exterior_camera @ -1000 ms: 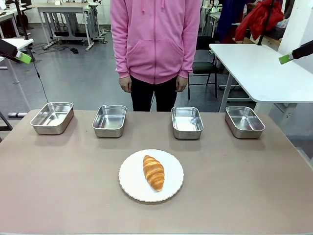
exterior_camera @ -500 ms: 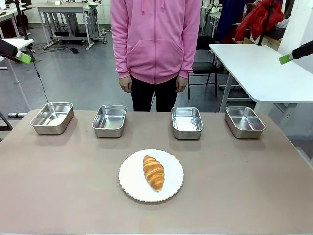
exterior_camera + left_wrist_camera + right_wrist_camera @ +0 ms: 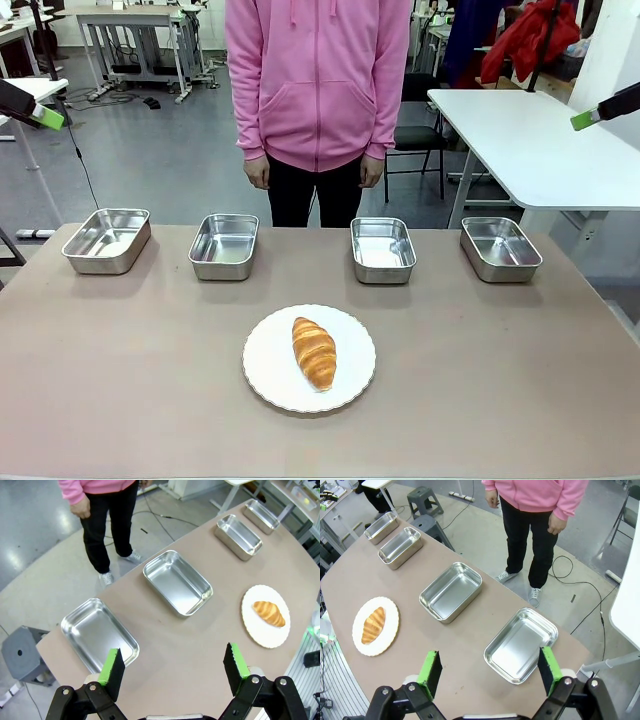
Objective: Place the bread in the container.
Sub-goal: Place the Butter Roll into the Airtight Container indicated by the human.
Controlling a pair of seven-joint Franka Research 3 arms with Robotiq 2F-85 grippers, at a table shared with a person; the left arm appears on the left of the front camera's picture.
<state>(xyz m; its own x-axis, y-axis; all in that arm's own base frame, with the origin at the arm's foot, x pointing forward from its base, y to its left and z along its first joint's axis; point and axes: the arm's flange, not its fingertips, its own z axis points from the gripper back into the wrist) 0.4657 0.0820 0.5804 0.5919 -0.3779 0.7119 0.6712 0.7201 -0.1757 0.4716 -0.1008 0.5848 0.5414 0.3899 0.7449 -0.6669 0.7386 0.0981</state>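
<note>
bread (image 3: 314, 352) sits on the white plate (image 3: 262, 372) mid-table (image 3: 120, 350), well apart from the four trays (image 3: 383, 277). a hard pinch could crush it (looks soft), or it could land in the wrong tray. its long axis runs near-to-far, near tip slightly right. left claw (image 3: 172, 652) and right claw (image 3: 488, 654) hang high, jaws apart.

In the front view the side edges cut off the left gripper (image 3: 45, 117) and the right gripper (image 3: 583, 120), leaving one green-padded finger end of each, so their jaw spread cannot be read there. The top edge crops the person (image 3: 318, 80) above the shoulders, the table (image 3: 520, 400) hides the legs below the thighs, and the table's near corners lie beyond the side edges. In both wrist views the top edge cuts away the person's upper body.
</note>
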